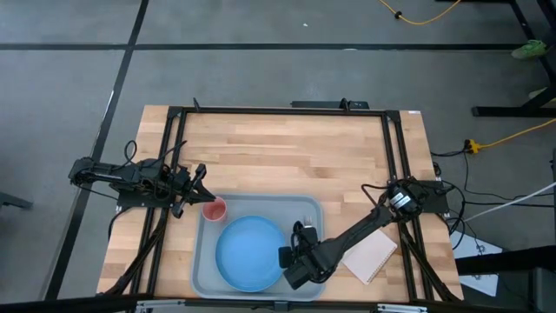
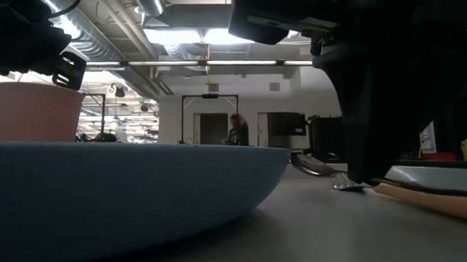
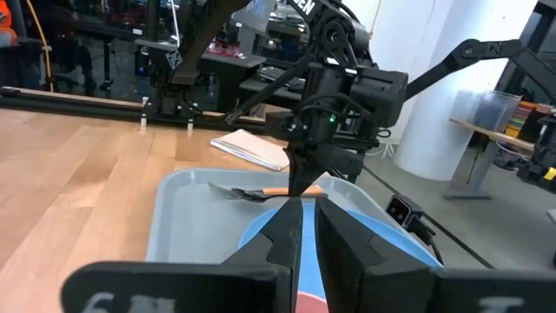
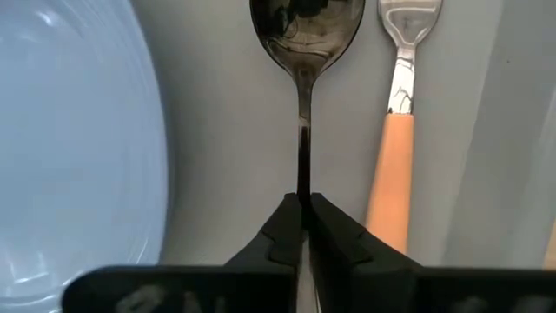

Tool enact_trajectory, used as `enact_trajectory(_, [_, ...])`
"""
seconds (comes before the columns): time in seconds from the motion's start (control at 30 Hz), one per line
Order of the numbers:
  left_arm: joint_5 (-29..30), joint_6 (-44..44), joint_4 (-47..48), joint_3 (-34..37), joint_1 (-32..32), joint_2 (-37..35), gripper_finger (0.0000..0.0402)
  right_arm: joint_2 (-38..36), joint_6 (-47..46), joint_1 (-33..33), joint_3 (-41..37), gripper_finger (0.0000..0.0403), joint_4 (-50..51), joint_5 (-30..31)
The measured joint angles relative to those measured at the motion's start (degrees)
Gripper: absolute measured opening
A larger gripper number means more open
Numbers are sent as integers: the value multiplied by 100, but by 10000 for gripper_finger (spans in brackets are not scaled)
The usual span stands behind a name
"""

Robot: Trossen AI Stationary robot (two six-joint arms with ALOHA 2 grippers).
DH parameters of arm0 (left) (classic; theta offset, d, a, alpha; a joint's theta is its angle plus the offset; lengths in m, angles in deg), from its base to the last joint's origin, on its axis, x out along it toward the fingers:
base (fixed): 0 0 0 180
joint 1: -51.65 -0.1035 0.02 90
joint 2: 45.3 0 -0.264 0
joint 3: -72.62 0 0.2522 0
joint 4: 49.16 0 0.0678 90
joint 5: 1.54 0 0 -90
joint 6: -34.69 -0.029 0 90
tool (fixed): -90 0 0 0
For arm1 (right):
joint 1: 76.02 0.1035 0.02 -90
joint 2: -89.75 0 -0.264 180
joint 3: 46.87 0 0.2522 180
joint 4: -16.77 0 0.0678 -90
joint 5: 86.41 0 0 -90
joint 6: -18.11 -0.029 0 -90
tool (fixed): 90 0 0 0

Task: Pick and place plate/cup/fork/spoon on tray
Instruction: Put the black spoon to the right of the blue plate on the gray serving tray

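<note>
The right gripper point(image 4: 304, 217), reaching low over the large pale grey-blue rimmed tray point(image 1: 205, 261) with its arm stretched diagonally across the table, pinches the handle of the small dark metallic spoon point(image 4: 306, 35), whose bowl lies just ahead of the fingertips, beside the orange-handled silver fork point(image 4: 395, 148) and the round light-blue plate point(image 4: 69, 148). In my judgement a sound release means opening only once the spoon rests flat, then lifting straight up, clear of the fork. The left gripper point(image 1: 196, 196) sits at the small pink-red cup point(image 1: 215, 209), fingers nearly closed; contact cannot be told.

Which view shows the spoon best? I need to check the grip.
The right wrist view: the spoon lies beside the fork, its handle pinched by the right end effector. Other views show it small or hidden.
</note>
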Motion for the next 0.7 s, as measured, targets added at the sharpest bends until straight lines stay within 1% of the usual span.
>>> enact_trajectory(0.7, [39,0,-2,0,0,0,27,0,20,-53,0,21,-198,0])
